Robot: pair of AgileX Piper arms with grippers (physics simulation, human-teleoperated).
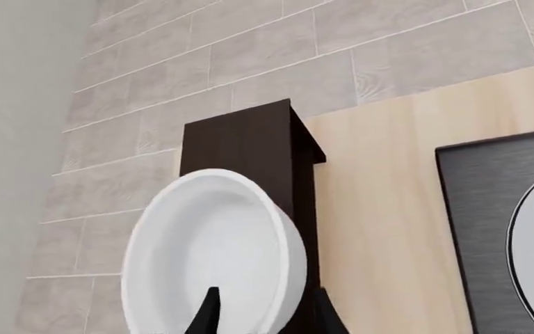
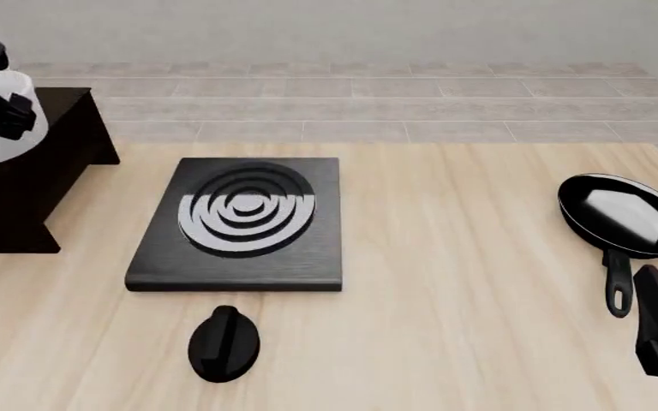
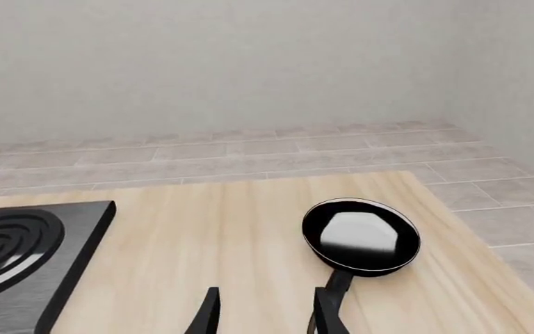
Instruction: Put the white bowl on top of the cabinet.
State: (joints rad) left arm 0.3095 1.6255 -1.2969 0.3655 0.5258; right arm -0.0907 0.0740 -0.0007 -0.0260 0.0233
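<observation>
The left gripper (image 1: 262, 316) is open around the rim of the deep glossy white bowl (image 1: 213, 254) on the dark brown wooden cabinet (image 2: 20, 184), so it is best drawing away from the bowl, while the right gripper (image 3: 262, 313) is idling open near the black frying pan (image 3: 361, 235).

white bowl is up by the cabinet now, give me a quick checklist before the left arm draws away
1. Left gripper open around the white bowl: ok, one finger inside the rim and one outside.
2. Bowl over the cabinet top: ok in the front view, though part of it hangs past the near-left edge.
3. Bowl resting on the top: ok.
4. Bowl level: cannot tell from these angles.
5. Cabinet top free of other things: ok where visible.
6. Right gripper out of the way: ok, open and parked near the frying pan.
</observation>
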